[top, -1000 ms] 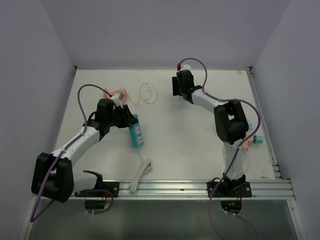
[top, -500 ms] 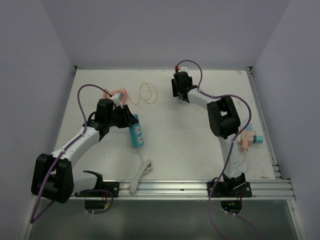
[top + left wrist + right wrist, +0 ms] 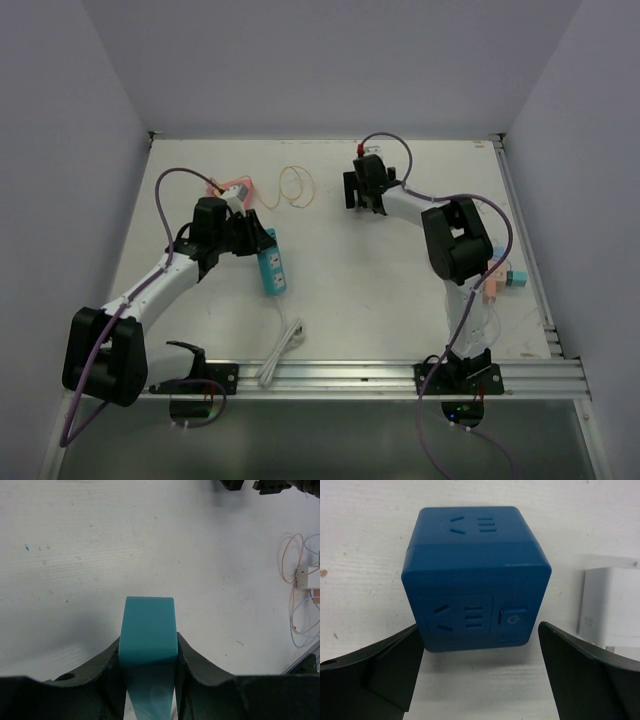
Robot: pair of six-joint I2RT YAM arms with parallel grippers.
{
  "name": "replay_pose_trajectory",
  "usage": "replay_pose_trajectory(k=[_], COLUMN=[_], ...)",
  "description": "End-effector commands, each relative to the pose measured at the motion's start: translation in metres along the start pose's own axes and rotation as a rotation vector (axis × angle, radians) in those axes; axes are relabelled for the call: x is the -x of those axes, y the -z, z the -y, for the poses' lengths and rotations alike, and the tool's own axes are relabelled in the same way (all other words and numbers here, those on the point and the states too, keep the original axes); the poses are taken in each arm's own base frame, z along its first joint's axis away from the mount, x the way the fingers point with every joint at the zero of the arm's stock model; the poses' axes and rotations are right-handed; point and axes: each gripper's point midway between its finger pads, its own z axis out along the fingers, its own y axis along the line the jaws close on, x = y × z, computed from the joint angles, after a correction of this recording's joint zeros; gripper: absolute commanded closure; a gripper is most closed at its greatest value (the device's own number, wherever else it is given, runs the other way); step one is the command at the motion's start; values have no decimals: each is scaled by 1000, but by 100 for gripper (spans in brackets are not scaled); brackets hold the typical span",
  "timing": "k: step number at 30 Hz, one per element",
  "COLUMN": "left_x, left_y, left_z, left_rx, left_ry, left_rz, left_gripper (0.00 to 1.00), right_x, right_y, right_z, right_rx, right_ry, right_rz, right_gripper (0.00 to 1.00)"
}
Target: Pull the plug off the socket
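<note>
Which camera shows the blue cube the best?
The right wrist view. The blue cube fills it, socket holes and button plain, between the open fingers of the right gripper. In the top view the right arm hides it; the left wrist view misses it.

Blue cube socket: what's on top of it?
Nothing sits on the blue cube socket; its top shows only empty outlet slots. Its far side and underside, against the white table, are hidden.
</note>
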Motion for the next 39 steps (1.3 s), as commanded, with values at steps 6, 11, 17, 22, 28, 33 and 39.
replay_pose_trajectory(k=[6, 11, 17, 22, 28, 33, 39], left_x=[17, 17, 17, 17, 18, 5, 4], left_y=[10, 13, 5, -12, -46, -79, -95], left_z=[12, 14, 10, 3, 16, 25, 19], left_rx=[-23, -22, -12, -1, -79, -110, -97], left_ry=[-25, -3, 25, 56, 66, 106, 122], left_rz=[30, 38, 35, 25, -20, -89, -110], left_gripper=[100, 100, 100, 100, 100, 91, 53], right_x=[9, 11, -17, -60, -105, -117, -136], right_y=[47, 85, 145, 209, 253, 264, 280], right_z=[3, -6, -58, -116, -138, -141, -158], right_rx=[80, 187, 442, 619, 679, 706, 771], right_ry=[-50, -91, -69, 108, 171, 143, 281], right_rz=[6, 0, -72, -106, -117, -108, -131], right_gripper=[2, 2, 2, 2, 4, 4, 4])
